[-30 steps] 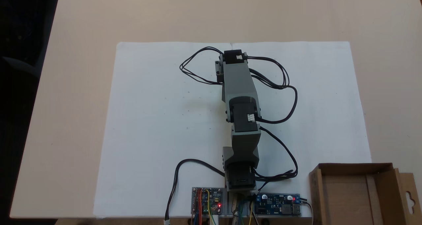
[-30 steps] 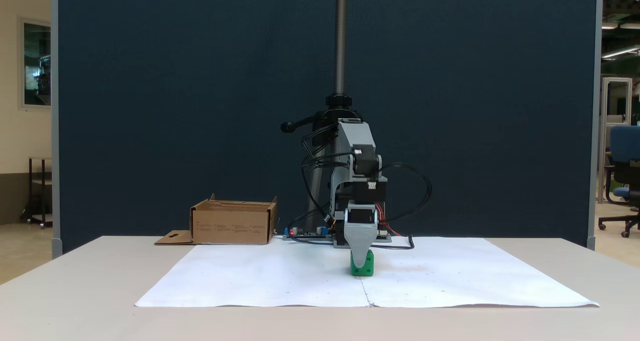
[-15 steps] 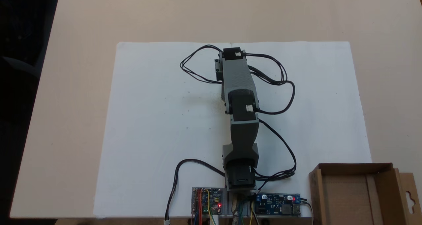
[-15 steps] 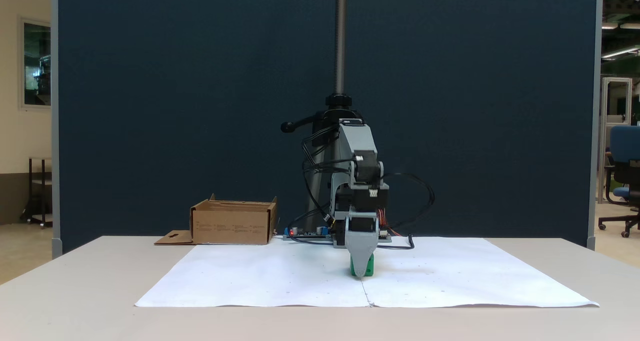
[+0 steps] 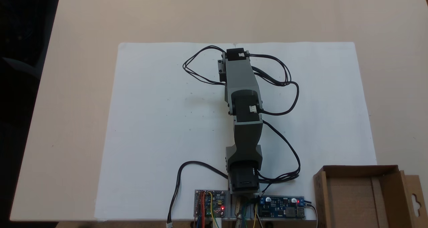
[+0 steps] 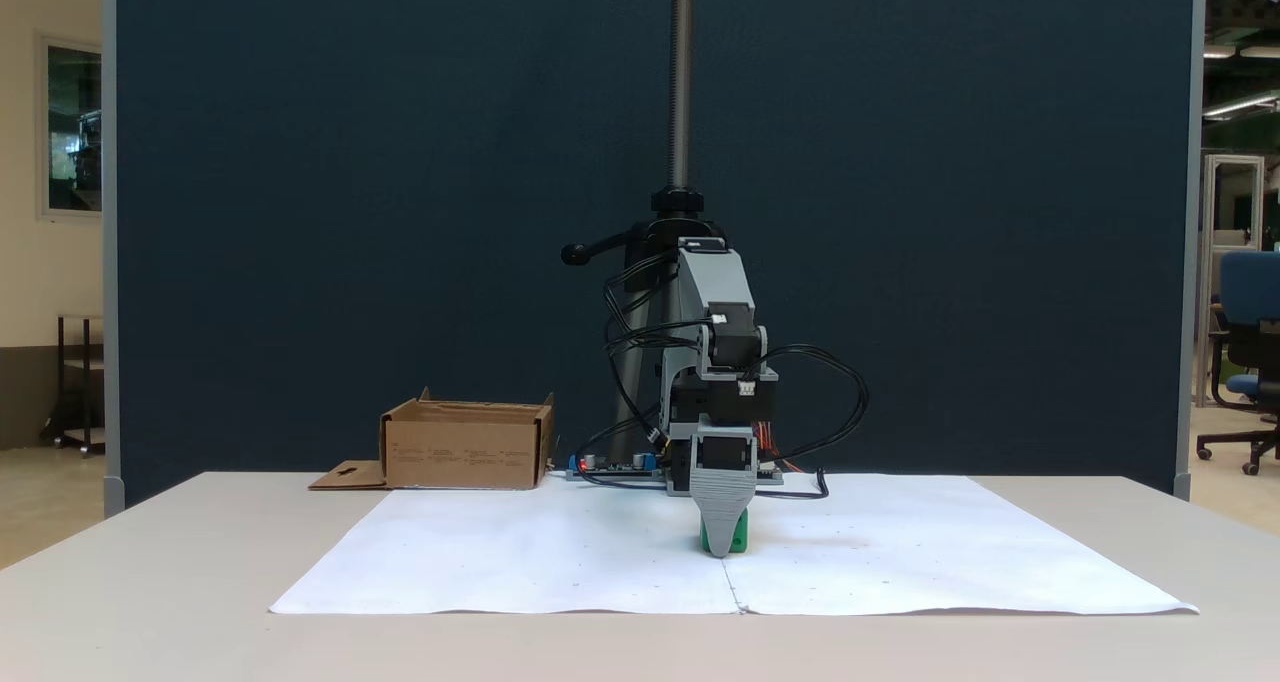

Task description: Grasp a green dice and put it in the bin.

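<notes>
**End effector down over the green dice**

From the front fixed view you can see the grey plastic end effector pointing straight down, its tapered tip at the sheet and covering most of the small bright green plastic dice. The dice sits on the large white paper sheet, near the sheet's middle crease, with green showing on both sides of the grey finger. Only one finger faces that camera (the other lies behind it), so you cannot tell whether the jaws are closed on the dice or merely standing around it.

In the top-down fixed view, the grey-and-black arm stretches from its base at the near edge out across the white sheet, and its own body hides the tip and the dice beneath it. Black cables loop out on either side of the arm.

The shallow brown cardboard bin sits at the lower right corner of that view, over the near right corner of the paper, well apart from the dice. In the front view the bin stands at the back left, its flap with the hang-hole lying flat beside it.
</notes>
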